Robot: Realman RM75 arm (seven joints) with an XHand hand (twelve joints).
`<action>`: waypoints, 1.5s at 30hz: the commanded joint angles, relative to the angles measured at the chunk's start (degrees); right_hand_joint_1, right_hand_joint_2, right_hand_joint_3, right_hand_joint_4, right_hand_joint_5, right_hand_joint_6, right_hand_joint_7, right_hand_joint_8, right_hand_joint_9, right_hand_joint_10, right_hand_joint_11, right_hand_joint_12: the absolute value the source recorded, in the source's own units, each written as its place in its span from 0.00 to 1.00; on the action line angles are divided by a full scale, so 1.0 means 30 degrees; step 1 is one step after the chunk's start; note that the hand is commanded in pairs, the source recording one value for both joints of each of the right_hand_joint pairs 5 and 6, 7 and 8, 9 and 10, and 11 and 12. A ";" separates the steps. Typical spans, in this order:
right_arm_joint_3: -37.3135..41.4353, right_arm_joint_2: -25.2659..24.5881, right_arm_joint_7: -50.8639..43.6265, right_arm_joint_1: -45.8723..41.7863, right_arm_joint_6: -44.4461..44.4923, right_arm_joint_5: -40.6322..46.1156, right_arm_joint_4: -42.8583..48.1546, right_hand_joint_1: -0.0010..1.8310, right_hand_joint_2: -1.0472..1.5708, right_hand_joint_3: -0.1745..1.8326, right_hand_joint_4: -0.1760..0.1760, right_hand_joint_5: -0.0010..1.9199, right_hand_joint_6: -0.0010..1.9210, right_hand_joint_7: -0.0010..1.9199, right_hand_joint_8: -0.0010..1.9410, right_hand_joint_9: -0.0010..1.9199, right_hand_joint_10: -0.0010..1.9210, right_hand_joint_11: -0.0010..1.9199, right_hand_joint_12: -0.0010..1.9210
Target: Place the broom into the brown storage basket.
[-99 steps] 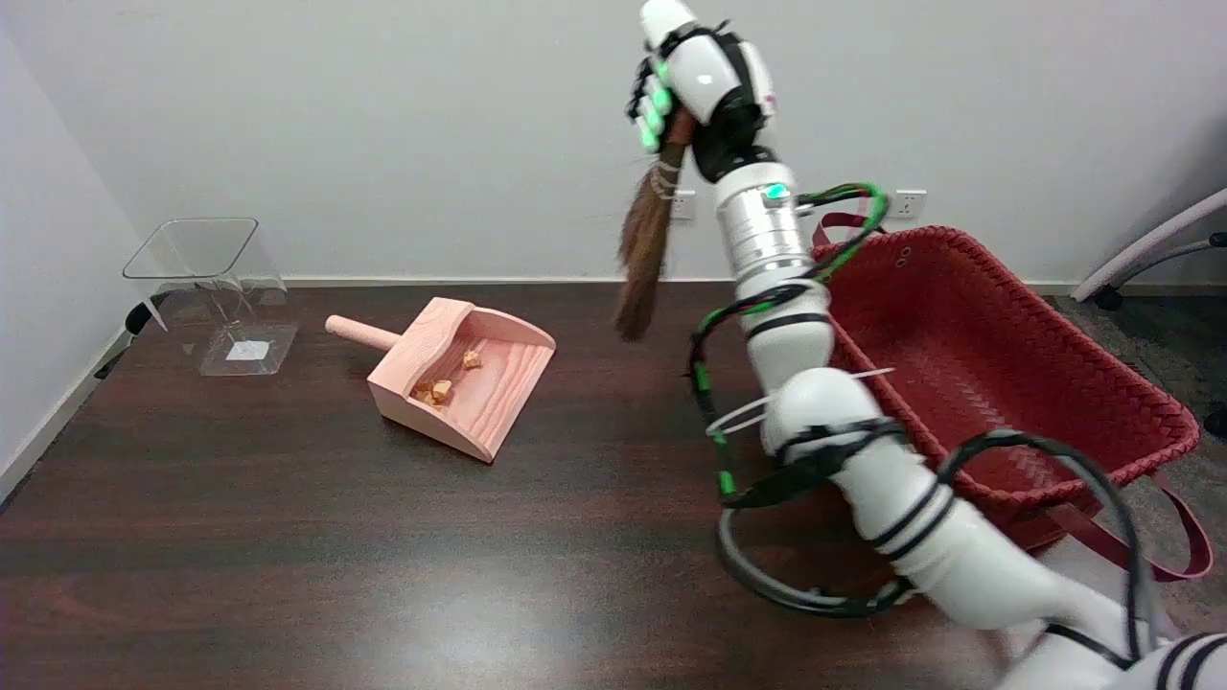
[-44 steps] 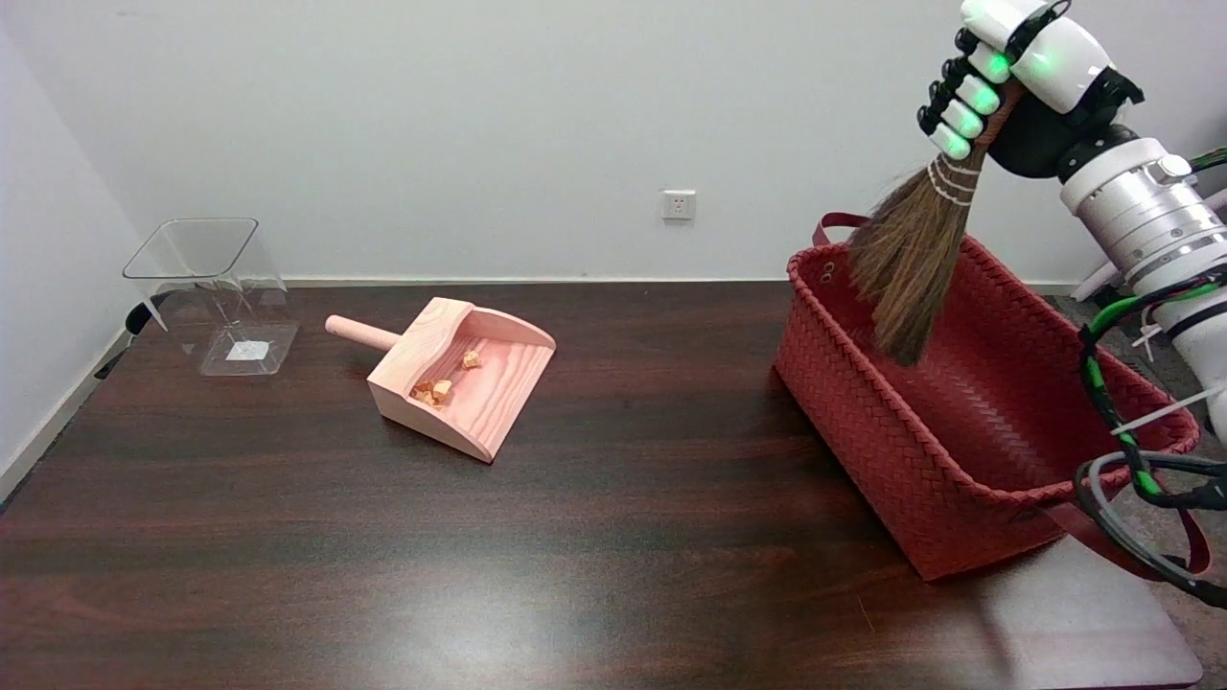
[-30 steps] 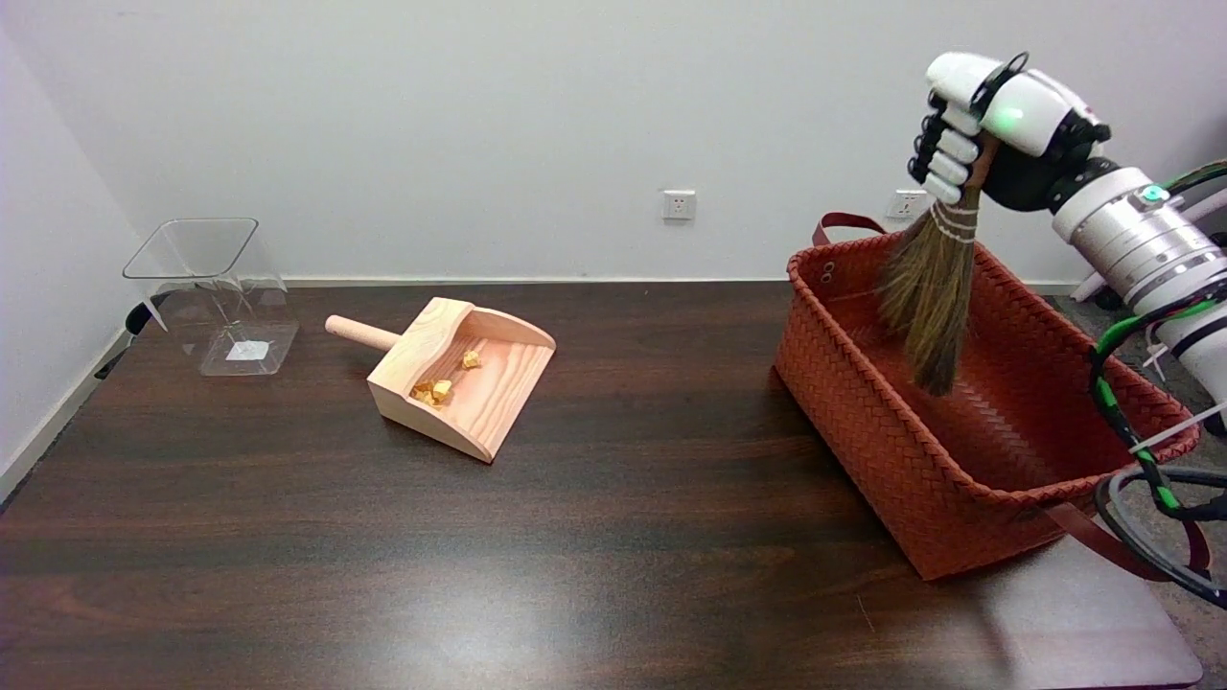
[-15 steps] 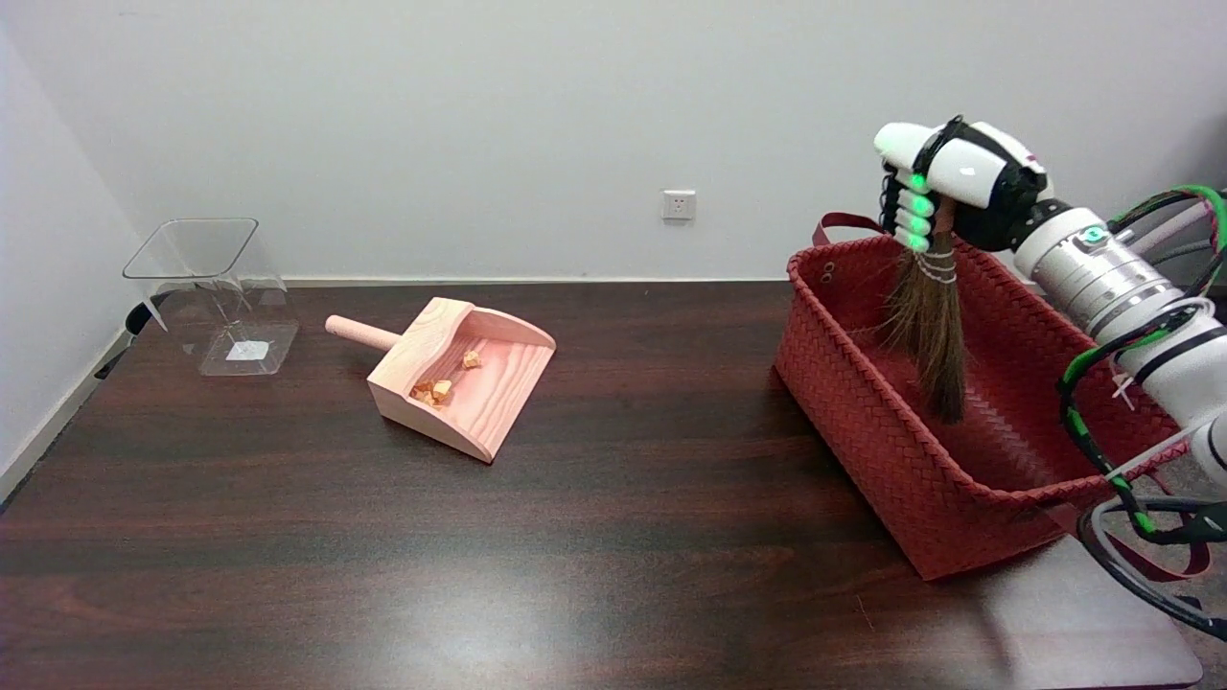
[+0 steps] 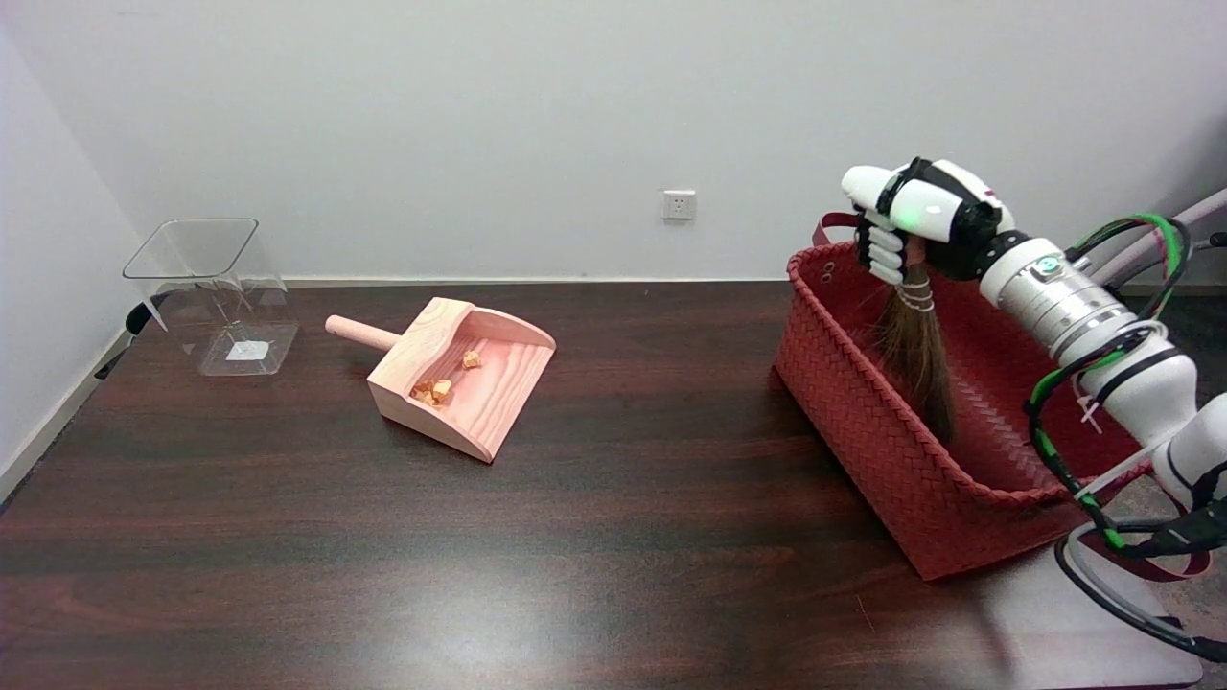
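At frame right, the woven reddish-brown storage basket (image 5: pixel 868 436) now contains the bristles of the brown straw broom (image 5: pixel 918 353), lowered since earlier. The black-and-white right hand (image 5: pixel 918 218) fingers (image 5: pixel 884 255) clasp its handle; release remains.

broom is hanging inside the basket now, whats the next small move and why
Probably open the robot hand and let go. It grips the broom by its handle, with the bristles already below the rim of the basket and near its floor, so the drop should be short.
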 commanded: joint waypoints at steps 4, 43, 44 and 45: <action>-0.3218 -0.0731 -0.0823 0.0526 0.1921 -0.0007 -0.0502 0.52 1.00 0.41 0.50 1.00 1.00 1.00 0.99 1.00 1.00 1.00 1.00; -0.4355 -0.1123 -0.0850 0.0310 0.1996 -0.0300 0.0695 0.58 0.81 0.73 0.50 0.33 0.33 0.23 0.22 0.33 0.33 0.33 0.33; -0.4352 -0.1150 -0.0850 0.0308 0.1996 -0.0300 0.0695 0.58 0.82 0.73 0.50 0.32 0.32 0.21 0.21 0.32 0.32 0.32 0.32; -0.4274 -0.1176 -0.0850 0.0256 0.1996 -0.0300 0.0696 0.58 0.82 0.76 0.50 0.31 0.30 0.20 0.20 0.31 0.30 0.31 0.30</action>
